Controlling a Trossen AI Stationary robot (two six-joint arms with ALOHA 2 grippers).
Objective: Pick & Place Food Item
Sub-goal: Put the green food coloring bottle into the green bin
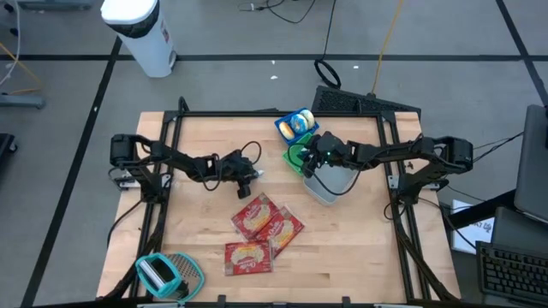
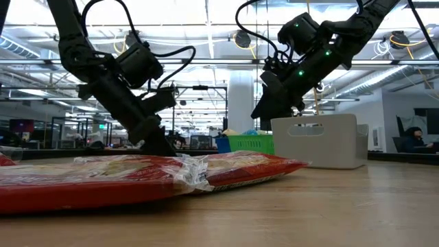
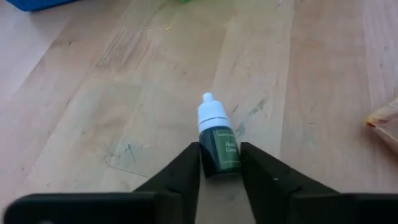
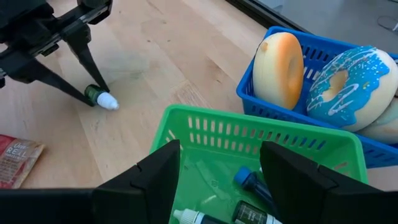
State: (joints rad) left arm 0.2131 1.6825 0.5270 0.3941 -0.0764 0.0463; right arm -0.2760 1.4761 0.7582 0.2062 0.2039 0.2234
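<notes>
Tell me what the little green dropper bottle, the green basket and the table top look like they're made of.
Dropper bottle: probably plastic, with a dark green glossy body, a paper-looking label and a white nozzle cap.
Green basket: moulded plastic by the look of it, with slotted walls and an even bright colour.
Table top: light wood or wood veneer, showing plank seams and grain under a matte, lightly scuffed finish.

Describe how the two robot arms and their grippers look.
Both arms are dark, jointed and slim, with black cables looping along them. The left gripper has two flat black tapering fingers. The right gripper has the same black fingers; small green lights glow on the right arm.
</notes>
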